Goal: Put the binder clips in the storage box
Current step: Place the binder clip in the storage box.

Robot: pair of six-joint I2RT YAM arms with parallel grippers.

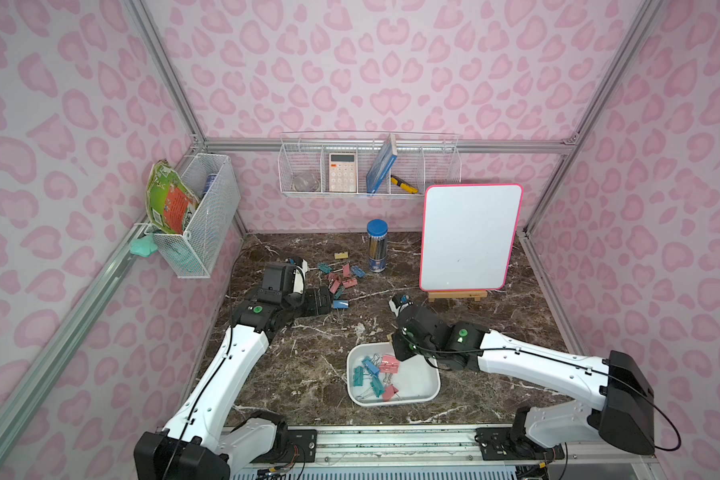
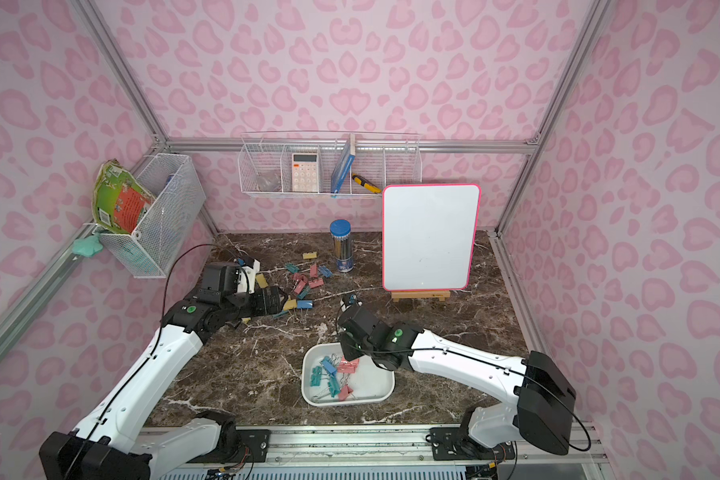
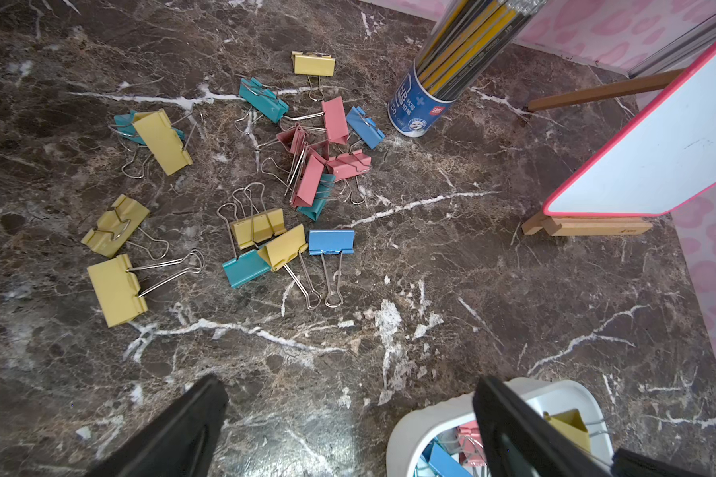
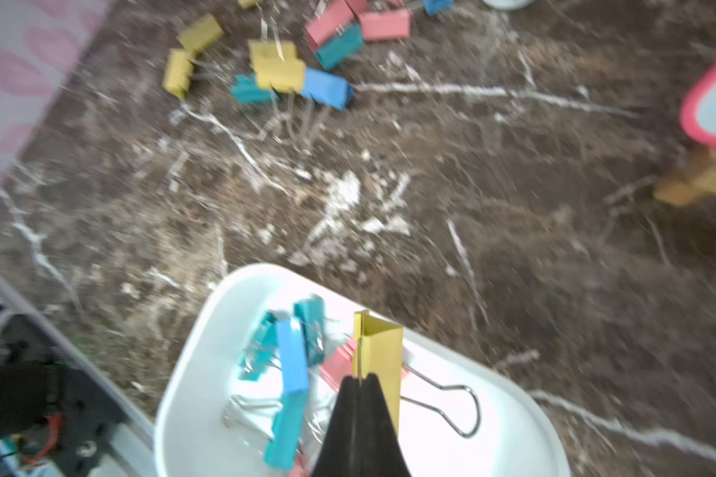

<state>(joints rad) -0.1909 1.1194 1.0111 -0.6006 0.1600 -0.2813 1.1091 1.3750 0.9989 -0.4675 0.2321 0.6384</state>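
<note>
Left tool [image 3: 348, 429]: jaws spread wide with nothing between them, held over the dark marble worktop [image 1: 300, 374], beyond the storage box [image 1: 391, 402] and to its left.

Loose binder clips [image 3: 306, 181] lay scattered on the worktop just ahead of that tool, beyond the storage box and apart from it. They were yellow, teal, pink and blue. Some overlapped in a small heap and others lay singly, wire handles splayed flat.

Pencil tube [image 1: 377, 245], with a blue cap, stood upright farther back from the storage box, just past the clip scatter.

The storage box sat toward the near edge of the worktop. Inside it, in both top views, was a tangle of teal, blue and pink clips bunched toward its left half. The right half was bare white.

Right tool [image 4: 360, 378]: jaws pressed together on the wire handle of a yellow clip [image 4: 379, 351]. The clip hung over the far right part of the storage box, above its contents. Contact with them could not be told, as the wrist view was blurred.

Whiteboard [image 1: 470, 237], pink-rimmed, leaned on a wooden easel beyond the storage box and to its right.
</note>
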